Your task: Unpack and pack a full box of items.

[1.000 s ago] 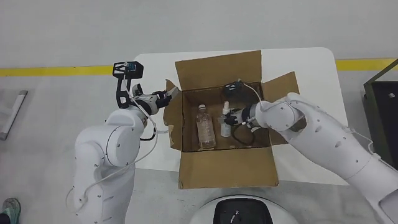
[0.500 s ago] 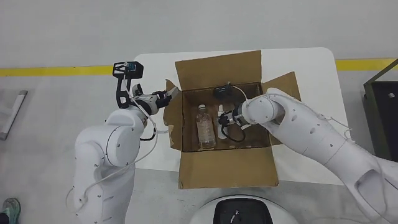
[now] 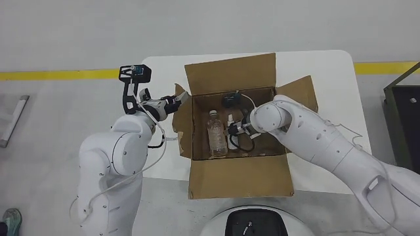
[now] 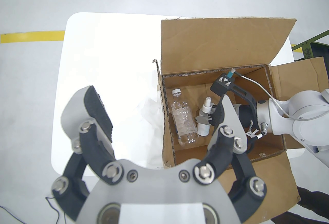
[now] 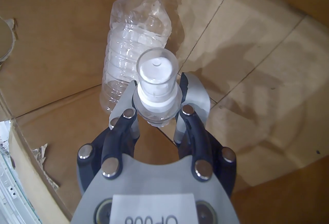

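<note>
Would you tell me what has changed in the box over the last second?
The right tool, shut on the spray bottle, moved across the box toward the robot's left, bringing the spray bottle closer to the water bottle. The water bottle, the box and the open left tool beside the box stayed where they were.

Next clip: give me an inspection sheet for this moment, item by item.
Surface: white table, carrying the box.
Job's things: open cardboard box; clear bottle lying on the box floor; spray bottle beside it, inside the box.
Clutter: what looks like crumpled white wrapping against the box's outer wall.
Pincers: right pincer shut on the spray bottle; left pincer open, over the table beside the box.
Cables: white cable at the right wrist camera.
Surroundings: yellow floor line; dark rack beside the table.
</note>
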